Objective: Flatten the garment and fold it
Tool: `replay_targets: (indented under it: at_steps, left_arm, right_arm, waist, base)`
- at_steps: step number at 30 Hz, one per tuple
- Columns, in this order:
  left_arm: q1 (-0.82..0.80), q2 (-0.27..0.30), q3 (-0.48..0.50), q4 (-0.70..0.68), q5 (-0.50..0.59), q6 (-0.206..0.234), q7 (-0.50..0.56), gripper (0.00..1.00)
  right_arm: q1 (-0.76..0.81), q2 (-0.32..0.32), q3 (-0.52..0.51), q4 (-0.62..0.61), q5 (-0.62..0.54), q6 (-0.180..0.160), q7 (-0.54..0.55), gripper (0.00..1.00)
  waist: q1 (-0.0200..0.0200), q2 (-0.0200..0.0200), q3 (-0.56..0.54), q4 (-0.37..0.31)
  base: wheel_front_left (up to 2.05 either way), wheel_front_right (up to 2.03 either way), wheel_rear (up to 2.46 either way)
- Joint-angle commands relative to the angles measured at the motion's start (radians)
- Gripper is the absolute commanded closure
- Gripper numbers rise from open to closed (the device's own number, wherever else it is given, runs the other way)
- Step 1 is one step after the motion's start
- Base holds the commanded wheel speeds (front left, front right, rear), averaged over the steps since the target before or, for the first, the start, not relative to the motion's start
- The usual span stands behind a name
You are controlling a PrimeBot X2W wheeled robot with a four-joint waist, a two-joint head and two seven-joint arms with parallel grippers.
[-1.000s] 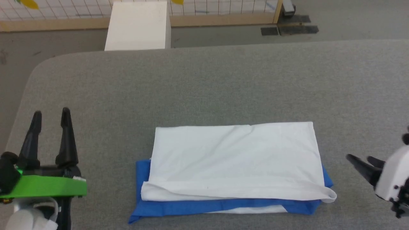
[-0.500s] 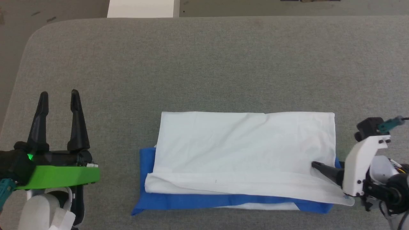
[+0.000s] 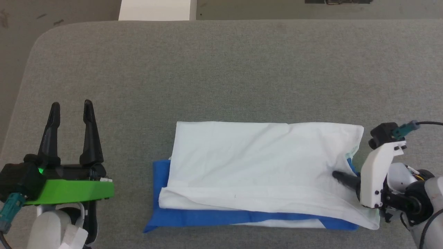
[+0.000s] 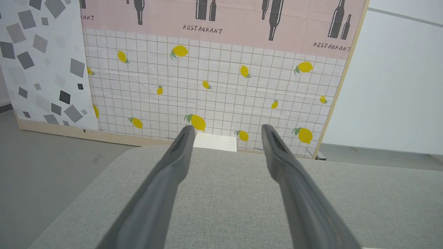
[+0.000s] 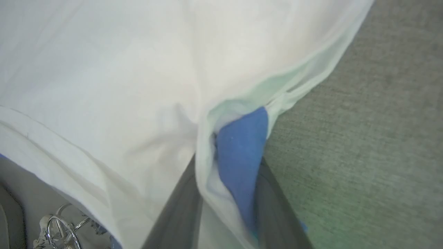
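The garment (image 3: pixel 256 162) lies folded into a wide rectangle on the grey table (image 3: pixel 221 69), white on top with blue showing along its near edge and left end. My right gripper (image 3: pixel 341 177) reaches in from the right, one dark finger on top of the cloth and the other under it. In the right wrist view the right gripper (image 5: pixel 228 162) is closing on a bunched fold of the garment (image 5: pixel 104 69), white and blue cloth between the fingers. My left gripper (image 3: pixel 71 107) stands open over bare table well left of the garment; the left gripper (image 4: pixel 225 129) holds nothing.
A white box (image 3: pixel 157 9) stands on the floor beyond the table's far edge, also the white box (image 4: pixel 215 141) in the left wrist view. The table's far left corner is rounded. A lemon-patterned wall panel (image 4: pixel 214 90) stands behind.
The camera tilted down. My right gripper moved in from the right onto the garment's right edge and is closing on it. The left gripper stayed open.
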Motion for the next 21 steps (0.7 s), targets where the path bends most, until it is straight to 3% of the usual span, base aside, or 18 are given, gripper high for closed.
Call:
replay_targets:
  at_steps: [1, 5, 10, 13, 17, 21]
  left_arm:
    - [-0.016, -0.005, 0.002, 0.001, 0.004, -0.005, -0.004, 0.0]
    - [-0.008, -0.01, 0.004, 0.002, 0.005, -0.007, -0.004, 0.0]
    - [-0.002, -0.017, -0.004, 0.002, 0.0, -0.007, -0.004, 0.0]
    - [0.001, -0.016, -0.012, 0.006, -0.006, -0.008, -0.004, 0.0]
    - [0.005, -0.016, -0.015, 0.012, -0.01, -0.008, -0.004, 0.0]
    - [0.014, -0.016, -0.017, 0.016, -0.01, -0.008, -0.005, 0.0]
  right_arm:
    - [0.013, 0.012, 0.012, 0.038, 0.002, -0.001, 0.002, 1.0]
    - [0.012, -0.016, -0.05, 0.062, -0.007, -0.001, -0.006, 1.0]
    - [0.011, -0.06, -0.198, 0.113, -0.061, -0.001, -0.022, 1.0]
    - [0.004, -0.077, -0.337, 0.161, -0.16, -0.001, -0.029, 1.0]
    - [-0.015, -0.069, -0.429, 0.174, -0.302, -0.001, -0.023, 1.0]
    - [-0.018, -0.068, -0.404, 0.108, -0.403, -0.001, 0.034, 1.0]
  waist:
    - [0.0, 0.0, -0.005, 0.0]
    - [0.0, 0.0, -0.013, -0.002]
    - [0.0, 0.0, -0.018, -0.004]
    - [0.0, 0.0, -0.021, -0.006]
    - [0.0, 0.0, -0.029, -0.011]
    - [0.0, 0.0, -0.049, -0.02]
  base:
    - [0.0, 0.0, 0.0]
    - [0.0, 0.0, 0.0]
    - [0.0, 0.0, 0.0]
    - [0.0, 0.0, 0.0]
    - [0.0, 0.0, 0.0]
    - [0.0, 0.0, 0.0]
